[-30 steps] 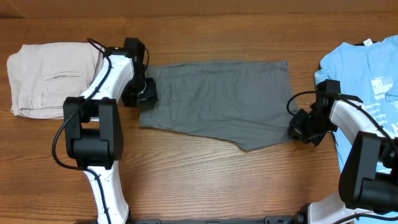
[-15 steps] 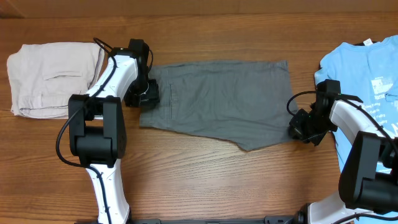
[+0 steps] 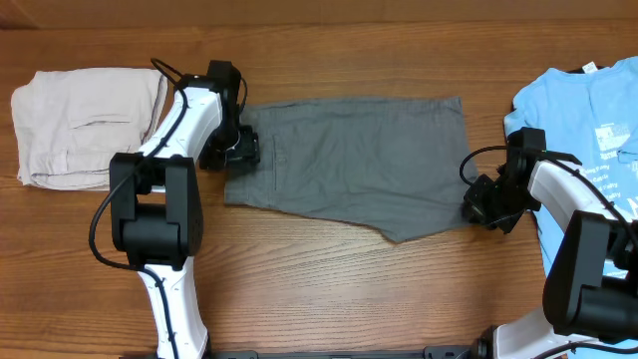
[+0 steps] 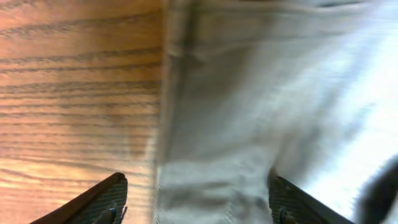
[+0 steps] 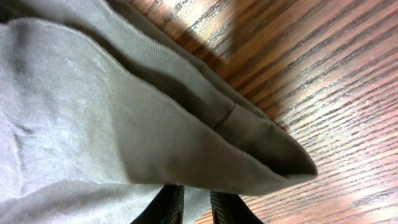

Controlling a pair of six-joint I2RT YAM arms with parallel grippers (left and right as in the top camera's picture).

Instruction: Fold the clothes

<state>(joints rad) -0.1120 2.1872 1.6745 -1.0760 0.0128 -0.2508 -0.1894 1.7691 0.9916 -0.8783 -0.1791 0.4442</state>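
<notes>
- Grey cloth of the dark grey shorts (image 5: 93, 124) fills my right wrist view; my right gripper (image 5: 194, 208) is nipped narrow on the folded hem corner.
- My left gripper (image 4: 196, 202) stands wide, its fingers straddling the shorts' edge on the wooden table (image 4: 74, 93).
- Only overhead shows the shorts spread flat mid-table between both arms, with beige shorts (image 3: 85, 125) far left and a blue T-shirt (image 3: 588, 120) far right.

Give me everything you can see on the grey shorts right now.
The grey shorts are plain dark grey woven cloth, lying flat on the wooden table, long side running left to right, lower edge slanting to a point. The left gripper straddles their left edge, fingers open. The right gripper pinches the layered right corner.
</notes>
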